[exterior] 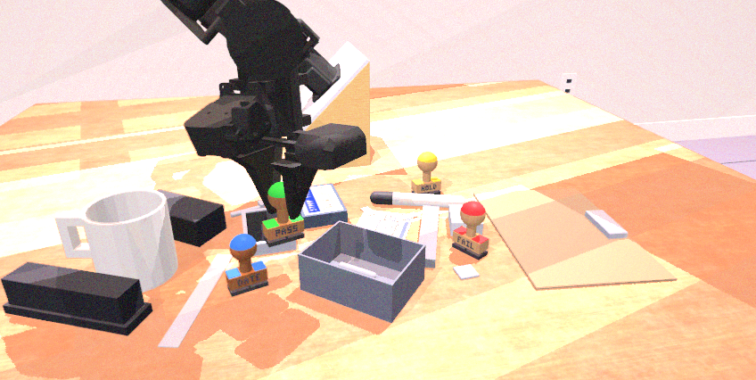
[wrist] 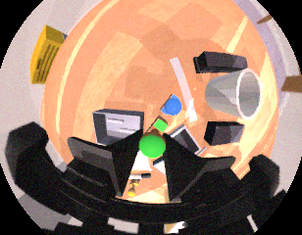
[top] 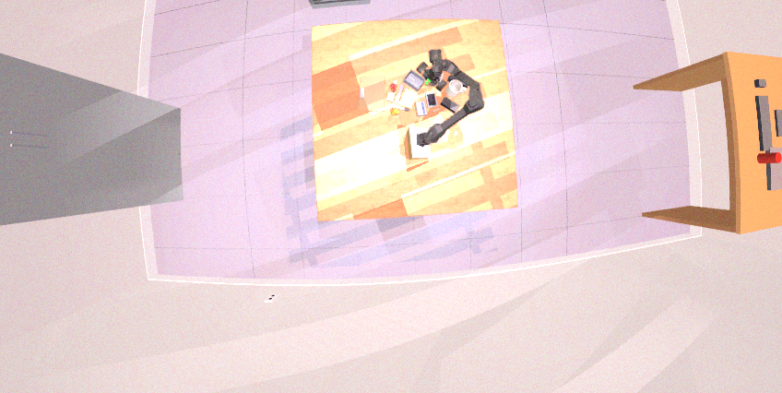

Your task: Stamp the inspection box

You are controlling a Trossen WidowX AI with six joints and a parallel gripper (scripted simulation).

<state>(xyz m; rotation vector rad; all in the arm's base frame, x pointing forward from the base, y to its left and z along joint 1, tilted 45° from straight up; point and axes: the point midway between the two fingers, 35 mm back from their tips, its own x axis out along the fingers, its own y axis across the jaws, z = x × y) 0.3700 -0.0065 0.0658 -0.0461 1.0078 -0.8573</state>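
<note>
Exterior: PASS label on stamp [exterior: 283,231].

A wooden desk [top: 361,185] [exterior: 599,323] [wrist: 112,54] is carrying a white mug [top: 455,87] [exterior: 132,238] [wrist: 225,93], with a black block [exterior: 196,217] [wrist: 224,133] sitting beside it. The blue-topped DATE stamp [exterior: 246,267] [wrist: 172,105] is standing upright between a pale flat strip [exterior: 196,299] [wrist: 182,85] and an open gray box [top: 414,79] [exterior: 360,275] [wrist: 118,128]. The red-topped FAIL stamp [top: 393,87] [exterior: 471,230] and yellow-topped HOLD stamp [top: 395,111] [exterior: 426,174] are also standing upright.
</note>
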